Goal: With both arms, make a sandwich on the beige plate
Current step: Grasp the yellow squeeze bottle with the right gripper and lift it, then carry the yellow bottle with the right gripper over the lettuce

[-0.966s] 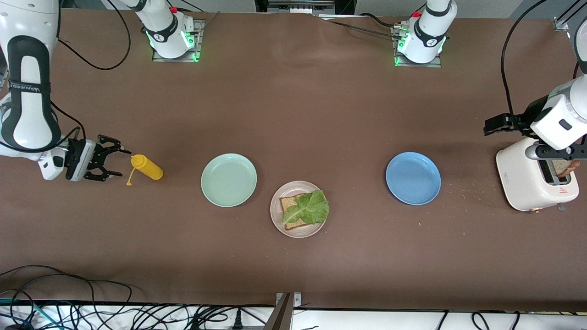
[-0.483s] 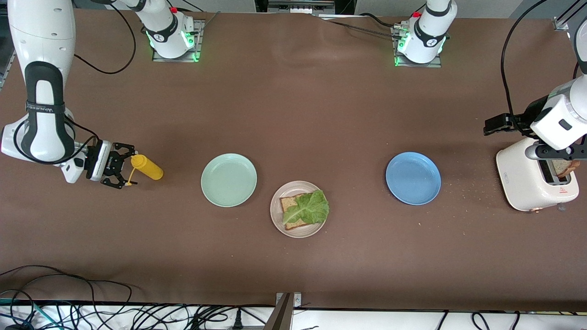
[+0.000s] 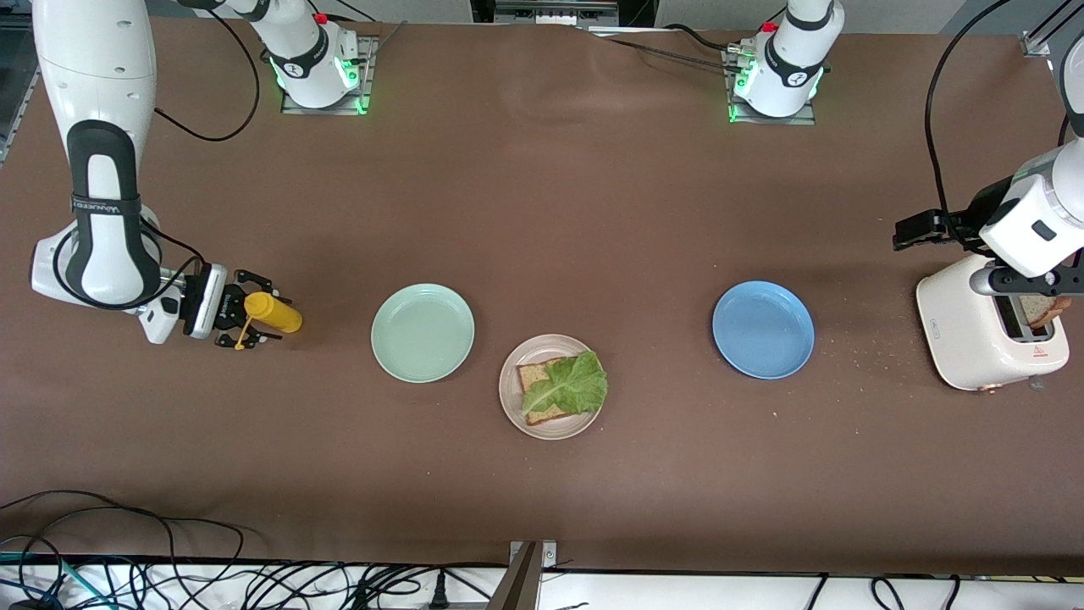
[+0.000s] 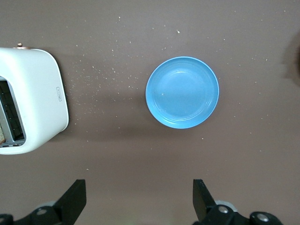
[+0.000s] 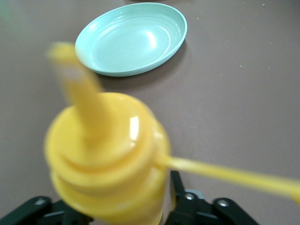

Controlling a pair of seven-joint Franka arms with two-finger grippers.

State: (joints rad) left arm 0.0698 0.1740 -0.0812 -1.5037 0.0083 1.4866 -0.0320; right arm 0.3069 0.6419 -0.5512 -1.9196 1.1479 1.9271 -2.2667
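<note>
Front view: half built, by the look of it. One slice of seeded bread (image 3: pixel 542 391) down on the beige plate (image 3: pixel 512 407), ruffled lettuce leaf (image 3: pixel 572 385) laid over it; no top slice yet. Toward the right arm's end from that plate, a mint-green plate (image 3: pixel 423 332), bare, and farther that way a yellow mustard bottle (image 3: pixel 273 312) standing upright with the right gripper (image 3: pixel 247 318) spread around its cap end, not clamped. Toward the left arm's end from the beige plate, a blue plate (image 3: pixel 763 329), bare, then a white toaster (image 3: pixel 974 335) with a brown slice (image 3: pixel 1043 309) showing in its slot. Left gripper over the toaster; grip hidden here.

Left wrist view: left gripper (image 4: pixel 139 199) spread wide, holding nothing, above bare tabletop between blue plate and toaster. Crumbs scattered near the toaster.

Right wrist view: mustard bottle filling the frame, cap strap blurred, black fingers (image 5: pixel 197 208) either side of it. Likely left: mustard, then the toaster slice on top.
</note>
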